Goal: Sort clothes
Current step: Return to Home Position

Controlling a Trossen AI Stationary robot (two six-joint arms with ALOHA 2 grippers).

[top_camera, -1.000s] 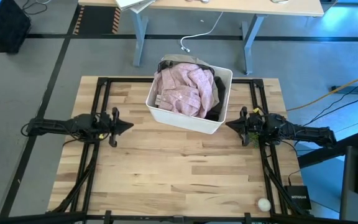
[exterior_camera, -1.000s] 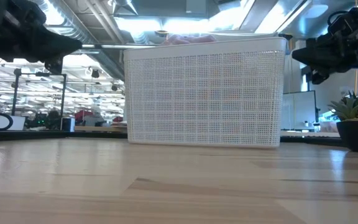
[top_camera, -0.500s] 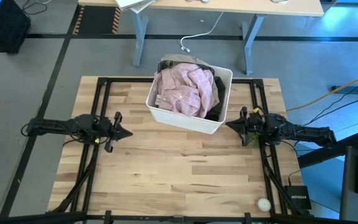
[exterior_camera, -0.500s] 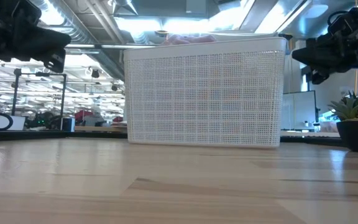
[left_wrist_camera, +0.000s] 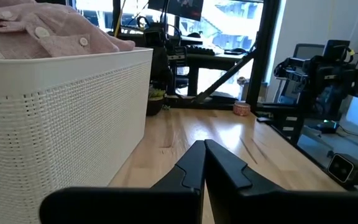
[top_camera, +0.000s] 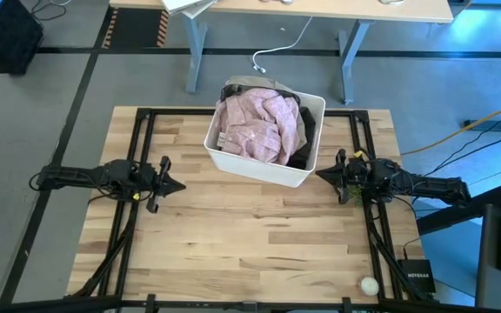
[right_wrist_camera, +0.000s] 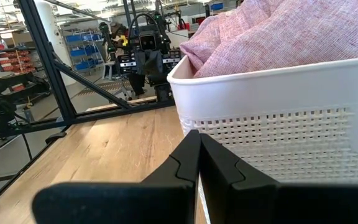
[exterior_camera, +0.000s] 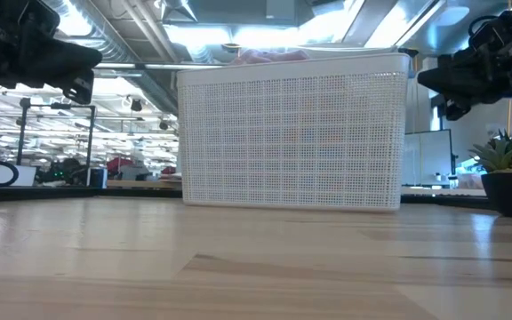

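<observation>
The counter [top_camera: 250, 252] shows bare wood in front of both hands, with no garment left lying between them. The white bin [top_camera: 256, 169] sits ahead of the two hands and between them, its near corner just beside the right hand's tips and farther from the left's. All the clothes in view are inside it. The pink buttoned shirt [top_camera: 255, 126] is heaped on top and rises above the rim, an olive-green garment [top_camera: 246, 84] peeks out on the side away from the hands, and a black garment [top_camera: 305, 130] is tucked along the wall nearer the right hand.

Now the change: the left hand [top_camera: 179, 184] has drawn back a touch from the bin over the last second and has now stopped. Its fingers are pressed together on nothing. The right hand [top_camera: 322, 175] has not budged, and its fingers are likewise pressed together and empty, pointing at the bin's corner.

To my eye the sorting looks done, and both arms seem to be settling into their rest pose.
</observation>
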